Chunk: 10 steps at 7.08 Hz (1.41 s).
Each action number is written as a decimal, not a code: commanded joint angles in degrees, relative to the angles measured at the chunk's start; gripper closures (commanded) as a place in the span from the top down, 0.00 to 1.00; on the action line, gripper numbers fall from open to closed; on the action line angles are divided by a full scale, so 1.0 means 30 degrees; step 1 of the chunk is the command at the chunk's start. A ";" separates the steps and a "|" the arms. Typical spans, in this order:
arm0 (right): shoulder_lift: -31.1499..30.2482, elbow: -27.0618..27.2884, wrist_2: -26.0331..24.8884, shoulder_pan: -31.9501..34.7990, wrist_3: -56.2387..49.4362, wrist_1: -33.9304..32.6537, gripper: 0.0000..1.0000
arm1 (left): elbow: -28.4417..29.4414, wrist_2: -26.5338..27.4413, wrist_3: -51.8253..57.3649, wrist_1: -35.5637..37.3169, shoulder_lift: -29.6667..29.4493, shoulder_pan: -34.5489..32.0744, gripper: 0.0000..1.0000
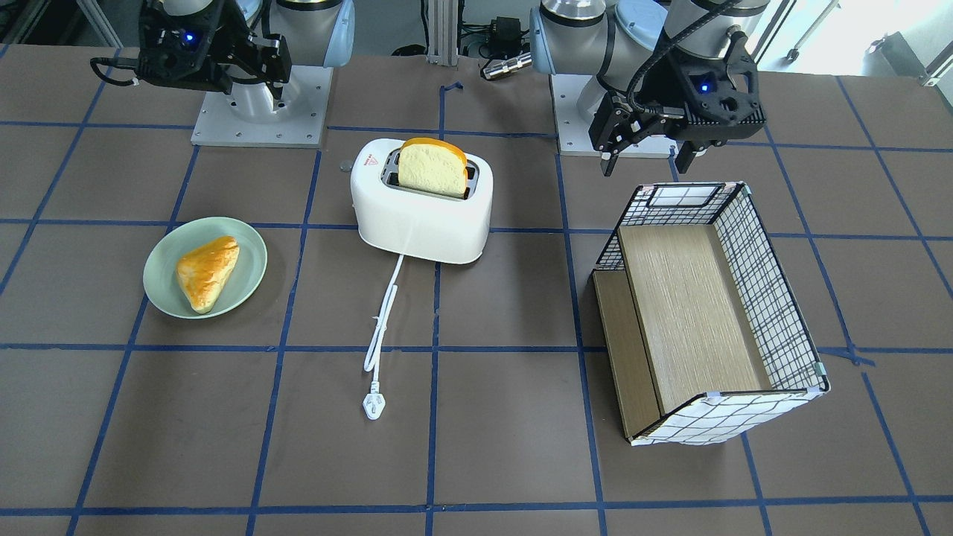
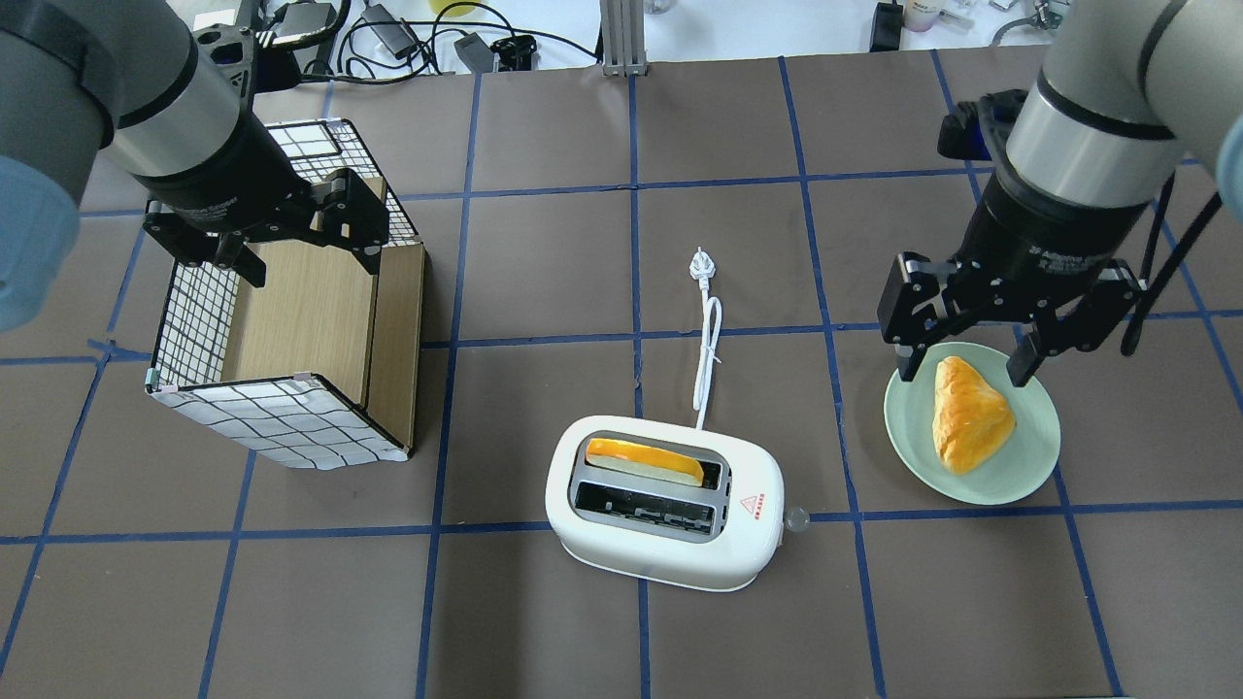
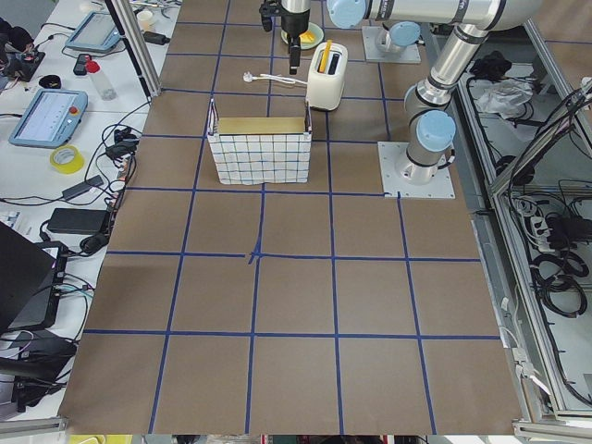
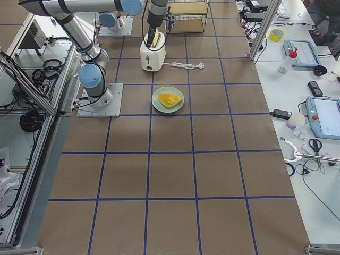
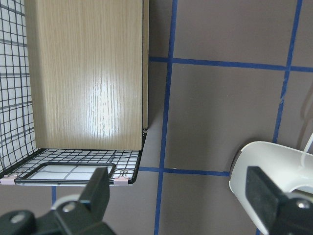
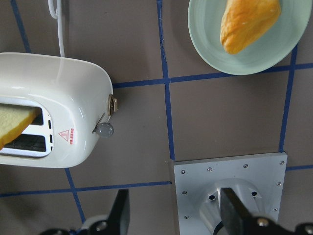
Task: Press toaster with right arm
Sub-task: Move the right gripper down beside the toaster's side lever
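Note:
The white toaster (image 2: 670,544) stands mid-table with a bread slice (image 2: 646,459) upright in one slot. Its small grey lever knob (image 2: 796,519) sticks out of the end facing my right arm, and shows in the right wrist view (image 6: 105,129). The cord and plug (image 2: 709,340) trail away from it. My right gripper (image 2: 966,364) is open and empty, hanging above the bare table between the toaster and the green plate (image 2: 1020,466), well to the right of the toaster. My left gripper (image 2: 311,262) is open and empty above the bare table between the checked basket (image 2: 282,427) and the toaster.
A golden pastry (image 2: 966,413) lies on the green plate, right of the toaster. The checked basket with wooden boards inside stands at the left. My right arm's base plate (image 6: 230,171) is near the toaster's lever end.

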 commanded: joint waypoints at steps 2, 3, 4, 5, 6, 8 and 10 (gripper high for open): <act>-0.0299 0.2236 0.0076 -0.0030 0.0035 -0.0059 0.00 | 0.0000 0.0000 0.0000 0.0000 0.0016 0.0000 1.00; -0.0183 0.2824 0.0338 -0.0030 -0.0023 -0.0785 0.00 | 0.0000 0.0000 0.0000 0.0000 0.0016 0.0000 1.00; -0.0066 0.4106 0.0544 -0.0059 -0.0227 -0.2474 0.00 | 0.0000 0.0000 0.0000 0.0000 0.0016 0.0000 1.00; -0.0006 0.6091 0.1561 -0.0088 -0.0200 -0.5188 0.00 | 0.0000 0.0000 0.0000 0.0000 -0.0013 0.0000 1.00; -0.0006 0.6604 0.1745 -0.0118 -0.0113 -0.5912 0.00 | 0.0000 0.0000 0.0000 0.0000 0.0016 0.0000 1.00; 0.0169 0.6668 0.2997 -0.0147 -0.0287 -0.5977 0.00 | 0.0000 0.0000 0.0000 0.0000 0.0016 0.0000 1.00; 0.0258 0.6668 0.3942 -0.0176 -0.0346 -0.5833 0.00 | 0.0000 0.0000 0.0000 0.0000 -0.0013 0.0000 1.00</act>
